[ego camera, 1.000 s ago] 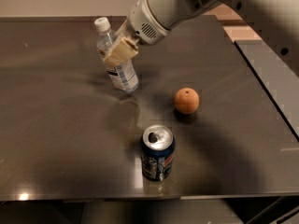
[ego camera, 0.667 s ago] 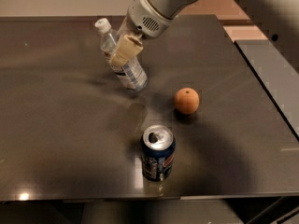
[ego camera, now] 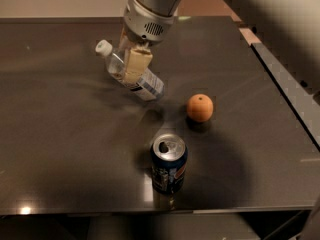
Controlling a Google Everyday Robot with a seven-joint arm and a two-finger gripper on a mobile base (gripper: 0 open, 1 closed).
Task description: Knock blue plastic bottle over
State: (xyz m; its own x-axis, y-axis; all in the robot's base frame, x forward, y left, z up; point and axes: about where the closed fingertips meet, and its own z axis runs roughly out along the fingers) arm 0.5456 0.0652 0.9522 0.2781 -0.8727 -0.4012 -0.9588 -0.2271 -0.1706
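The blue plastic bottle is a clear bluish bottle with a white cap and pale label. It leans steeply toward the upper left, cap at the left, base near the table's middle. My gripper comes down from the top of the view and grips the bottle's middle, its cream-coloured fingers over the bottle body.
A dark blue soda can stands upright near the front edge of the dark table. An orange lies right of the bottle. A lighter surface adjoins the table on the right.
The bottle has tipped from nearly upright to a steep lean toward the upper left. My gripper has moved with it, gripping its middle. Can and orange have not moved.
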